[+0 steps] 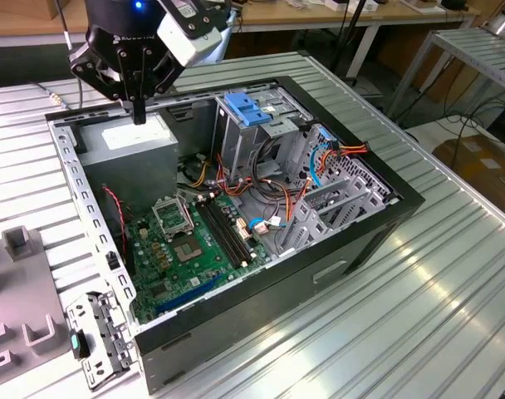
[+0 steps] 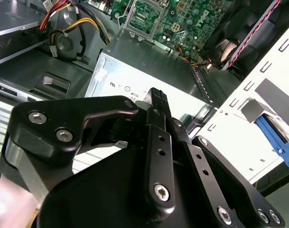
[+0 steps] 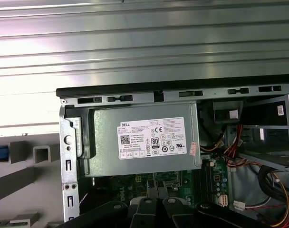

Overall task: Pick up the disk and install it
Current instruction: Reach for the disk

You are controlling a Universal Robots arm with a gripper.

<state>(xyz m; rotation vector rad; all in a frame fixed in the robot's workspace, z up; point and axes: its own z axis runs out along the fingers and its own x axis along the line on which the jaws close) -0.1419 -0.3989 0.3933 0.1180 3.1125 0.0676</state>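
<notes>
Ribbed grey metal bench [image 1: 452,291] is carrying open black computer case [image 1: 236,328]; black jaws, pressing together and empty, are hovering over grey metal box [image 3: 99,142] bearing white printed sticker [image 3: 151,137].

Ribbed metal table [image 1: 435,299] — open computer case [image 1: 319,287], grey fixture [image 1: 20,328] atop.

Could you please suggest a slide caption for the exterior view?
Robot hand poised over the grey power supply box inside the open computer case.
</notes>
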